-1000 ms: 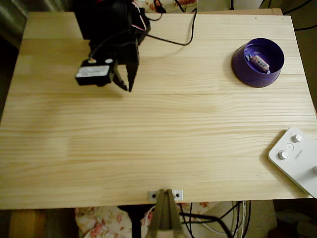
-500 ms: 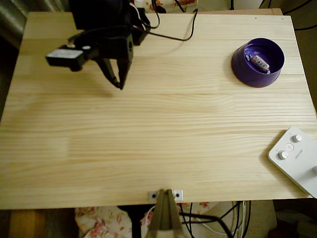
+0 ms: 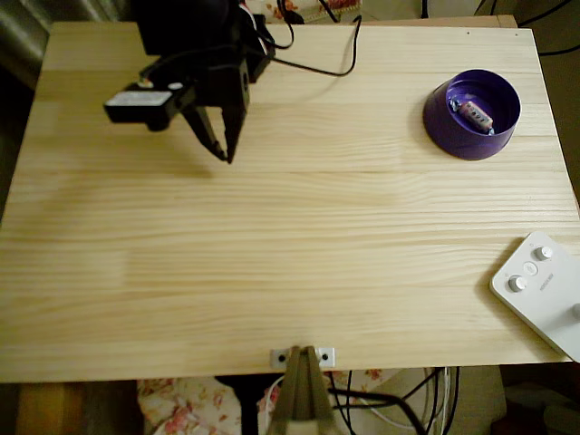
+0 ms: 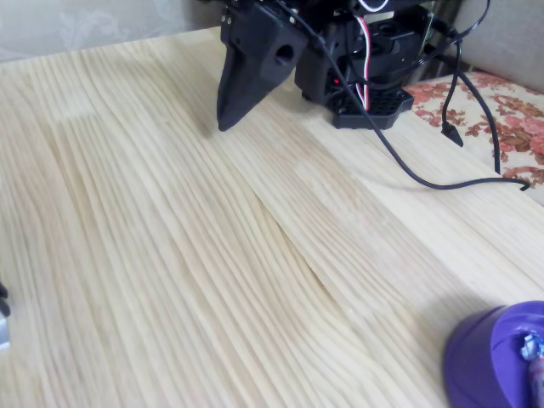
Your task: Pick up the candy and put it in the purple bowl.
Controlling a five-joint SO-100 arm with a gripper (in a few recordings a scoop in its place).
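- The candy [image 3: 476, 114] lies inside the bowl [image 3: 472, 115], on its glossy floor, towards the middle; in the fixed view only a scrap of bluish wrapper shows over the rim at the lower right corner.
- The bowl stands on the bench [image 3: 290, 272] near the far right corner in the overhead view, upright and alone.
- The gripper [image 3: 222, 149] hangs over the far left part of the bench, well apart from the bowl, close to the arm's base.
- Its fingers point down at the wood with nothing between them. In the overhead view the tips look close together with at most a slim gap; in the fixed view [image 4: 228, 119] they merge into one dark wedge, so I judge them nearly pressed together, though I cannot be sure.
- A white device [image 3: 542, 290] with round knobs sits at the near right edge, clear of everything.
- Progress: the job looks done. The candy is in the bowl and the gripper is empty and away from it.
- What is left, at most, is for the arm to settle at rest; nothing on the bench seems to need another pick.
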